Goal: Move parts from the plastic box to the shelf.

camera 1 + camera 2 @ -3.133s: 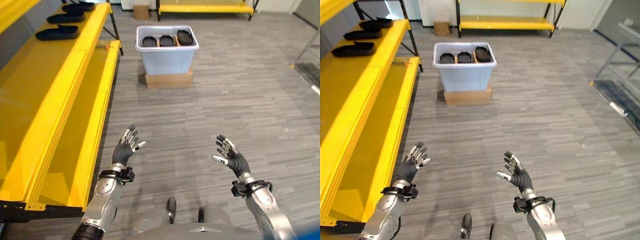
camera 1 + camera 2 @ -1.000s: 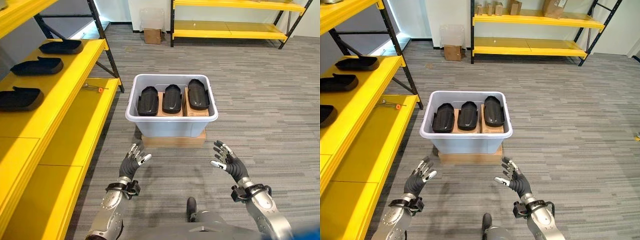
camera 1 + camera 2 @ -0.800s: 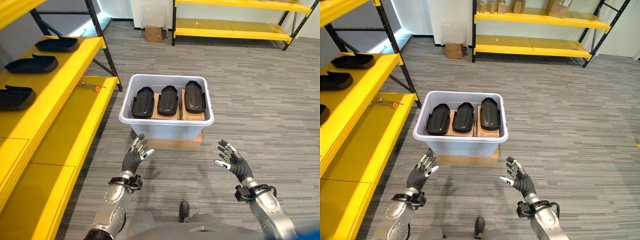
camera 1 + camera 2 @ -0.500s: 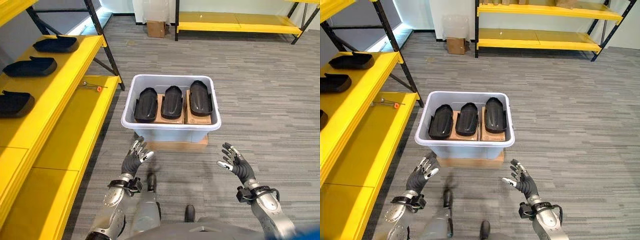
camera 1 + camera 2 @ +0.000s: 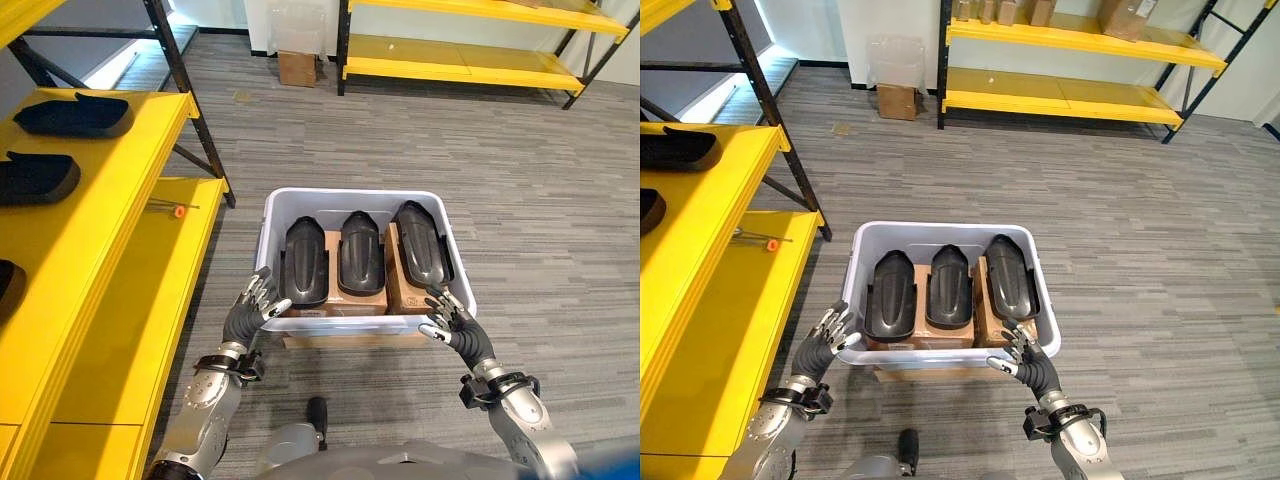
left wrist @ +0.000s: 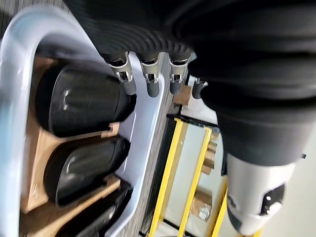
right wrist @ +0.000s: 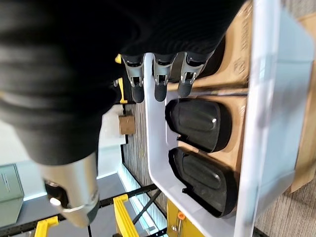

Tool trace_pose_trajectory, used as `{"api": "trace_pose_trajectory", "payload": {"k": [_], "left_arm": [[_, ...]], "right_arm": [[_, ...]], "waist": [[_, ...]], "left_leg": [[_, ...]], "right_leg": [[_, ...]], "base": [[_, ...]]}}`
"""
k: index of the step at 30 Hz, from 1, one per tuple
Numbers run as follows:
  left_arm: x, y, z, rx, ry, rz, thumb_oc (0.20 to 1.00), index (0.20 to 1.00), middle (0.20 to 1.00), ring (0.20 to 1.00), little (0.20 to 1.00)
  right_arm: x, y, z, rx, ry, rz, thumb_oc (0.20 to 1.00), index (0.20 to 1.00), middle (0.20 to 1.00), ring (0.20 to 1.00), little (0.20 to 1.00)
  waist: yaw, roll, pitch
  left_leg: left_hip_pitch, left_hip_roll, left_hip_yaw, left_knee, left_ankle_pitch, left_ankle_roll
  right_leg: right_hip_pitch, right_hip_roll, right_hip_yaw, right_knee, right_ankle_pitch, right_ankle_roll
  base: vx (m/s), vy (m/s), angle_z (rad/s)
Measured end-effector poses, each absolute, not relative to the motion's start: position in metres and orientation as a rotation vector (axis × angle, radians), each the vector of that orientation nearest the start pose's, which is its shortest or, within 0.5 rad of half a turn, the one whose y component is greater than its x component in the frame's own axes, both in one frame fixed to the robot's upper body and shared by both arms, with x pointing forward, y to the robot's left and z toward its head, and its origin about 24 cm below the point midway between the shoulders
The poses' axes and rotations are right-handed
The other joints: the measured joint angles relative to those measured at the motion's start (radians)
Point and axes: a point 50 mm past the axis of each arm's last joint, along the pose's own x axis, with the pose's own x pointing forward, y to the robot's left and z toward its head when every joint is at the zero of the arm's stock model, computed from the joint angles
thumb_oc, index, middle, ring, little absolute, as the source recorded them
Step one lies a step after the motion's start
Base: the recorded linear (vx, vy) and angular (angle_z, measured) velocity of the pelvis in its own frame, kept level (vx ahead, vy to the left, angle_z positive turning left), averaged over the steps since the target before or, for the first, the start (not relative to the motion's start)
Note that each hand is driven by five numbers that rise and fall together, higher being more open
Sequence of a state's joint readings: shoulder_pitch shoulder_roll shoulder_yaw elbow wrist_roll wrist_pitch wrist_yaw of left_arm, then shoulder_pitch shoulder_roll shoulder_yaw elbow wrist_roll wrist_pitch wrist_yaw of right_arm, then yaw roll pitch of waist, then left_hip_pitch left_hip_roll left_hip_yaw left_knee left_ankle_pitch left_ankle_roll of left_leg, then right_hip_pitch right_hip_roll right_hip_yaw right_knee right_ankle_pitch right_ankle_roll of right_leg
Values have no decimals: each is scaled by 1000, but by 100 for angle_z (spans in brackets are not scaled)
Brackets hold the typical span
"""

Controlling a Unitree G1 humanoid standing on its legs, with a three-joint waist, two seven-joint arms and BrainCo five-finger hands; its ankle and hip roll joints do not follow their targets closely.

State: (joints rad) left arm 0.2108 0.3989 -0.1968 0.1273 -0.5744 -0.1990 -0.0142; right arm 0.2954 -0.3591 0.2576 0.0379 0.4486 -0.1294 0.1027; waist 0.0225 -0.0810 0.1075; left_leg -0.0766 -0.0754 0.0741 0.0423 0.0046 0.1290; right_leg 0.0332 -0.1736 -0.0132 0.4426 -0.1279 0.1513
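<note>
You have closed in on the plastic box (image 5: 357, 202) since half a second ago: it then sat ahead of both hands with floor between, and it now lies right at them, near rim level with the fingertips. The whole picture has shifted, so the camera moved, not the box. The box sits on a flat cardboard base (image 5: 352, 341) on the grey floor.

Inside you see 3 black parts side by side on brown cardboard dividers: the left part (image 5: 305, 264), the middle part (image 5: 361, 252) and the right part (image 5: 420, 243).

To your left runs the yellow shelf (image 5: 95, 225), with more black parts (image 5: 72, 115) already on its upper level and a small tool with an orange tip (image 5: 177, 210) on the lower one. A second yellow rack (image 5: 1070, 103) and a small carton (image 5: 894, 100) stand at the far wall.

Your left hand (image 5: 250, 310) is at the box's near left corner, fingers straight and spread, holding nothing. Your right hand (image 5: 452, 325) is at the near right corner, likewise open and empty, palm turned inward.
</note>
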Motion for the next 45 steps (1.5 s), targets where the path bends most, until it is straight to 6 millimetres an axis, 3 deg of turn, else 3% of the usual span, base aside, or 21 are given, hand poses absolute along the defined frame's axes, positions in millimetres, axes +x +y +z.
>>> {"api": "trace_pose_trajectory", "payload": {"k": [1, 2, 4, 5, 8, 9, 11, 12, 13, 15, 16, 17, 19, 22, 24, 26, 33, 40, 45], "left_arm": [[197, 205, -12, -176, 203, -38, 1000, 1000, 1000, 1000, 1000], [197, 202, -15, -165, 221, -53, 1000, 1000, 1000, 1000, 1000], [197, 201, -16, -156, 223, -59, 1000, 1000, 1000, 1000, 1000], [195, 203, -16, -155, 228, -49, 1000, 1000, 1000, 1000, 1000], [190, 202, -21, -158, 252, -49, 1000, 1000, 1000, 1000, 1000], [189, 202, -22, -160, 259, -48, 1000, 1000, 1000, 1000, 1000], [188, 202, -23, -160, 264, -45, 1000, 1000, 1000, 1000, 1000], [187, 203, -23, -160, 267, -40, 1000, 1000, 1000, 1000, 1000], [186, 203, -24, -161, 270, -37, 1000, 1000, 1000, 1000, 1000], [180, 205, -27, -165, 287, -26, 1000, 1000, 1000, 1000, 1000], [176, 208, -29, -158, 298, -22, 1000, 1000, 1000, 1000, 1000], [169, 213, -34, -157, 326, 5, 1000, 1000, 1000, 1000, 1000], [163, 209, -37, -181, 338, 3, 1000, 1000, 1000, 1000, 1000], [160, 208, -39, -195, 344, 3, 1000, 1000, 1000, 1000, 1000], [161, 205, -38, -205, 336, -9, 1000, 1000, 1000, 1000, 1000], [163, 203, -37, -212, 327, -12, 1000, 1000, 1000, 1000, 1000], [177, 202, -26, -221, 267, -25, 1000, 1000, 1000, 1000, 1000], [202, 192, 8, -241, 91, -79, 1000, 1000, 1000, 1000, 1000], [219, 189, 23, -273, 18, -83, 1000, 1000, 1000, 1000, 1000]], "right_arm": [[176, -173, -20, 139, 276, 224, 1000, 1000, 1000, 1000, 1000], [178, -173, -22, 134, 284, 224, 1000, 1000, 1000, 1000, 1000], [173, -173, -25, 136, 304, 225, 1000, 1000, 1000, 1000, 1000], [172, -172, -25, 135, 306, 230, 1000, 1000, 1000, 1000, 1000], [172, -170, -25, 136, 304, 239, 1000, 1000, 1000, 1000, 1000], [171, -169, -25, 136, 308, 241, 1000, 1000, 1000, 1000, 1000], [171, -168, -26, 139, 311, 241, 1000, 1000, 1000, 1000, 1000], [167, -169, -29, 143, 325, 234, 1000, 1000, 1000, 1000, 1000], [166, -169, -29, 143, 329, 234, 1000, 1000, 1000, 1000, 1000], [160, -169, -32, 147, 348, 232, 1000, 1000, 1000, 1000, 1000], [155, -169, -35, 155, 364, 226, 1000, 1000, 1000, 1000, 1000], [156, -170, -37, 154, 369, 226, 1000, 1000, 1000, 1000, 1000], [158, -177, -32, 139, 349, 212, 1000, 1000, 1000, 1000, 1000], [158, -186, -31, 103, 355, 214, 1000, 1000, 1000, 1000, 1000], [160, -192, -29, 84, 349, 207, 1000, 1000, 1000, 1000, 1000], [160, -192, -28, 82, 346, 207, 1000, 1000, 1000, 1000, 1000], [187, -191, -11, 48, 253, 233, 1000, 1000, 1000, 1000, 1000], [241, -175, 43, -37, -29, 279, 1000, 1000, 1000, 1000, 1000], [272, -157, 65, -86, -128, 283, 1000, 1000, 1000, 1000, 1000]], "waist": [[-2, 3, 0], [-17, 30, 5], [-21, 42, 7], [-14, 43, 8], [-18, 65, 18], [-27, 72, 24], [-36, 73, 27], [-46, 55, 24], [-44, 41, 21], [-53, 16, 20], [-54, -12, 7], [-29, -47, -2], [-37, -14, 3], [-36, 8, 5], [-42, 20, 8], [-45, 24, 11], [-66, 54, 46], [-50, 95, 87], [-28, 102, 111]], "left_leg": [[-1, -1, -1, 6, -6, 2], [9, 7, -16, 11, -8, 5], [31, 10, -21, 14, -24, 21], [41, 10, -20, 5, -34, 33], [58, 22, -14, -7, -35, -1], [61, 23, -19, -6, -39, -12], [62, 20, -23, -10, -36, -23], [65, 12, -38, -11, -35, -29], [72, 11, -49, -12, -41, -43], [100, 9, -81, -22, -42, -67], [105, 1, -83, -24, -44, -75], [108, 7, -78, -12, -73, -112], [87, 64, -92, 17, -89, -145], [86, 120, -91, 12, -87, -169], [97, 180, -91, -26, -67, -209], [97, 190, -92, -32, -62, -215], [109, 217, -81, -96, -23, -234], [85, 223, -75, -110, -1, -238], [18, 215, -64, -91, 8, -238]], "right_leg": [[-18, 3, 10, 42, 17, 19], [-109, 17, 30, 220, 106, 45], [-186, 11, 29, 320, 87, 43], [-215, -3, 4, 327, 61, 21], [-251, -50, -73, 153, 19, -23], [-255, -90, -92, -40, 42, -12], [-249, -115, -81, -218, 95, 5], [-213, -130, -49, -401, 175, 14], [-206, -130, -48, -418, 195, 14], [-131, -119, -58, -452, 234, 5], [-111, -118, -55, -448, 262, -11], [-88, -112, -65, -452, 228, 15], [-79, -58, -95, -465, 223, -9], [-77, -1, -106, -480, 220, -44], [-73, 59, -114, -507, 227, -75], [-74, 69, -116, -513, 228, -78], [-97, 97, -109, -528, 236, -90], [-140, 103, -109, -503, 245, -102], [-223, 94, -100, -466, 251, -105]], "base": [[69, 98, 18], [85, 90, 26], [132, 48, 14], [207, -71, -16], [134, -118, -11], [187, -271, 2], [162, -241, 21], [124, -208, 30], [168, -284, 56], [88, -158, 42], [61, -147, 0], [122, -309, 0], [115, -299, 2], [57, -173, -4], [54, -209, -7], [40, -137, -4], [-12, -52, -5], [-63, 3, -2], [-134, 28, -7]]}}
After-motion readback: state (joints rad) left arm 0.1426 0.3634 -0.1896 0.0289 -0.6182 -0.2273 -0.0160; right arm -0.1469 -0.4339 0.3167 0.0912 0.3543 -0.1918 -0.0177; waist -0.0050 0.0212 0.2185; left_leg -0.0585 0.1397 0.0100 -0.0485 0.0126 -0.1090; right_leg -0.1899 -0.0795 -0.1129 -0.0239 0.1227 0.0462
